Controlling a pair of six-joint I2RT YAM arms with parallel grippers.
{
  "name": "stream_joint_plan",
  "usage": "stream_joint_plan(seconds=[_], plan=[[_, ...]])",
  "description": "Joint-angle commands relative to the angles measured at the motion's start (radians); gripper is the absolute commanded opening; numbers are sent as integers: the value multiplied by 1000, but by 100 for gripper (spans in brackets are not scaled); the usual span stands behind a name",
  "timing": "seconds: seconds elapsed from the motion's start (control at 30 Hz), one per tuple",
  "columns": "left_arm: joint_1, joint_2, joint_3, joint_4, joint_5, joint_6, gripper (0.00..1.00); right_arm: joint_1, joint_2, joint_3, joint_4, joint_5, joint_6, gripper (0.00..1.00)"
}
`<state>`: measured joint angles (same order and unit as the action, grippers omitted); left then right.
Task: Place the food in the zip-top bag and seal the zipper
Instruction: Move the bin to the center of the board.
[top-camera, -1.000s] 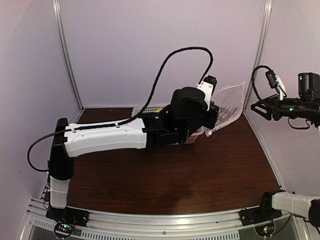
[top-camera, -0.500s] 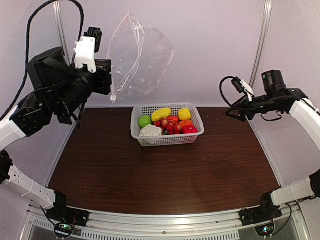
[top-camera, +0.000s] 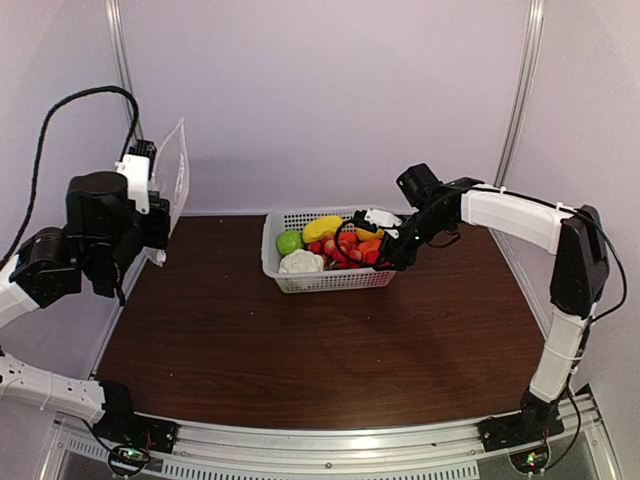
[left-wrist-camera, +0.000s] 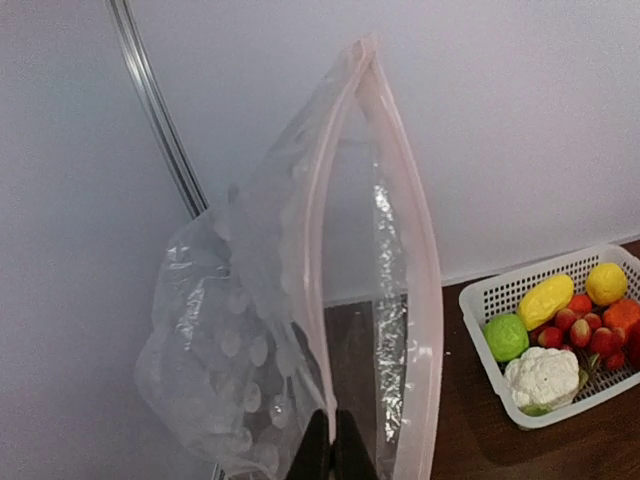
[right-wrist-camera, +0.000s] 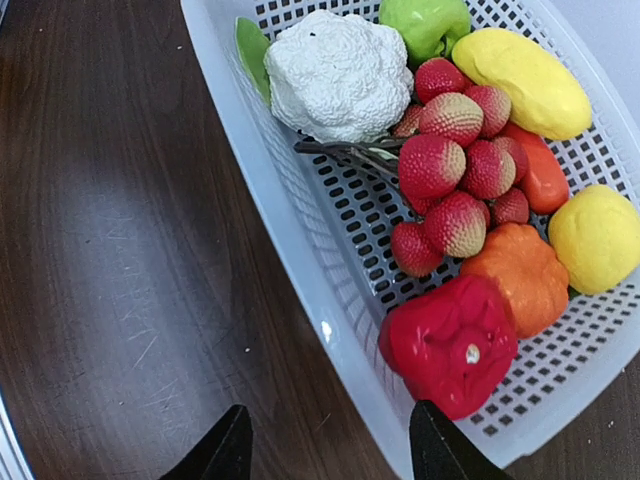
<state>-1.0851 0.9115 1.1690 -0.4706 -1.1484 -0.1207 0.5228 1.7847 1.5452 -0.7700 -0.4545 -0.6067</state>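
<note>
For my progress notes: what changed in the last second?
The right gripper swung in from the right and now hangs open over the basket rim. The left gripper, still shut on the bag, carried it from the basket to the left side. Basket and food stayed.

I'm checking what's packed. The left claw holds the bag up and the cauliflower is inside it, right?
No. The left claw holds the bag up, but the cauliflower lies in the white basket, as the left wrist view shows.

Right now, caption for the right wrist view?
Open jaws frame the white basket rim, red pepper nearest, lychees and cauliflower beyond.
</note>
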Motion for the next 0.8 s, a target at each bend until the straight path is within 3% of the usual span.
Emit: stream_joint_plan(seconds=[0.0,0.13,0.33,0.47,0.7,0.77], plan=[[124,99,-89,-152,240,-225,0,32,143,131,24,71,-49,54],[229,81,-203,-25,386,-195,0,41,245,223,-8,74,-73,52],[344,63,-296,99,447,-164,0,47,292,229,-31,74,-110,41],[366,89,-298,113,482,-156,0,49,290,210,-40,81,-97,24],[366,114,-292,136,553,-154,0,19,160,130,-39,138,21,1],[366,125,-282,135,585,-158,0,-13,95,67,-38,152,61,0]])
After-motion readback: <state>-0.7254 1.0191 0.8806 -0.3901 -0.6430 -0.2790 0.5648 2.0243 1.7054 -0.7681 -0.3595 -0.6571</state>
